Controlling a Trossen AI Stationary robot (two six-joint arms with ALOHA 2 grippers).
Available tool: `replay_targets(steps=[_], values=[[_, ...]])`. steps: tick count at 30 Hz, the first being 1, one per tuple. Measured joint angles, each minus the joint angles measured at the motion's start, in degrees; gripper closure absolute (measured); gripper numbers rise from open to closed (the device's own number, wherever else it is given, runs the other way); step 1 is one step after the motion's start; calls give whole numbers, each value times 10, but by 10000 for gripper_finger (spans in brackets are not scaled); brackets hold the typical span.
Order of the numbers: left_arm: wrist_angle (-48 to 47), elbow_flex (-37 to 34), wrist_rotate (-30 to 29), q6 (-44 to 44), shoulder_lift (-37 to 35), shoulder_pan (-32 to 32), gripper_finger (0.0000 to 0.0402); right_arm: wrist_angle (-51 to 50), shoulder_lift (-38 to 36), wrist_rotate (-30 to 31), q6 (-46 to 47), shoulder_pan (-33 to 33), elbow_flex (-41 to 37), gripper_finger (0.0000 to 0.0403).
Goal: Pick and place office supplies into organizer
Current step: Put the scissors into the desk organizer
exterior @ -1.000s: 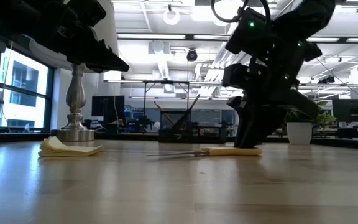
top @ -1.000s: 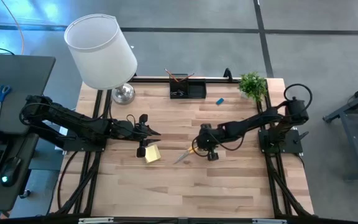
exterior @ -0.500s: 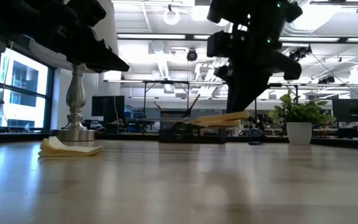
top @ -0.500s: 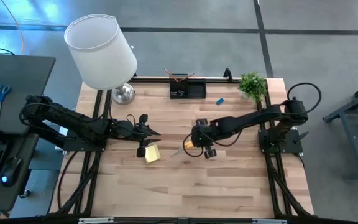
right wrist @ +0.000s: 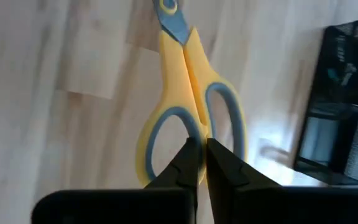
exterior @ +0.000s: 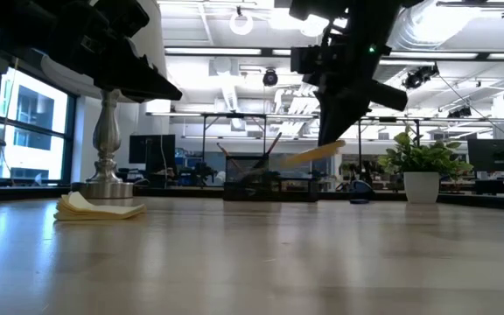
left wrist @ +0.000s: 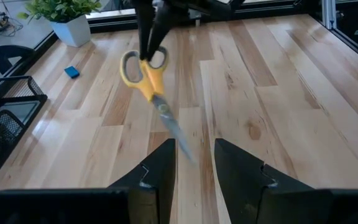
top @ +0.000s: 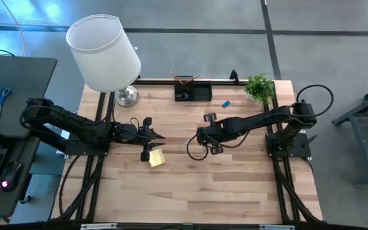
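Yellow-handled scissors (left wrist: 146, 73) with grey-lined loops hang in the air above the middle of the table, and my right gripper (top: 199, 138) is shut on them. In the low view the scissors (exterior: 309, 156) slant, handles high, blades low. My left gripper (left wrist: 194, 163) hovers open left of centre, its fingers pointing at the scissors with nothing between them. A yellow sticky-note pad (top: 156, 158) lies flat beside it. The black organizer (top: 192, 93) stands at the far edge, with a blue eraser (top: 225, 103) lying to its right. My right gripper pinches the scissors where the two handle loops meet (right wrist: 194, 124), with one finger (right wrist: 187, 163) seemingly in each loop. The fingers come from above, slanting down. The scissors are lifted clear of the table, their closed blades (left wrist: 174, 132) tilted down toward my left gripper.
A lamp with a white shade (top: 104, 52) stands at the far left, a small green plant (top: 259, 86) at the far right. Thin pencils stick up from the organizer's cup (top: 183, 82). Bare wood lies along the near half of the table (top: 197, 191).
My right gripper has risen from the table with the scissors and tipped steeper. The scissors lay flat on the wood, then hung level, and now slant with their blades down, clear of the table and a little farther toward the far edge.
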Motion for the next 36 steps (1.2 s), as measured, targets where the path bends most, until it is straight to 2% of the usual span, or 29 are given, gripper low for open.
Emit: replay_targets(steps=[5,7,13,19,23,28,31,36], values=[[0,0,0,0,0,0,302,-1,0,45,-22,-1,2,400],[0,0,0,0,0,0,302,-2,0,43,-25,-4,9,400],[0,0,0,0,0,0,302,-12,-1,-61,38,-24,16,401],[-1,0,0,0,0,0,302,-38,8,-78,66,-32,13,399],[-5,0,0,-1,0,0,302,-14,7,-104,83,-32,-26,377],[-4,0,0,-1,0,0,302,76,8,-107,74,-22,-107,345],[-2,0,0,-2,0,0,302,137,8,-120,73,-24,-139,338],[1,0,0,-2,0,0,302,178,8,-123,73,-40,-163,336]])
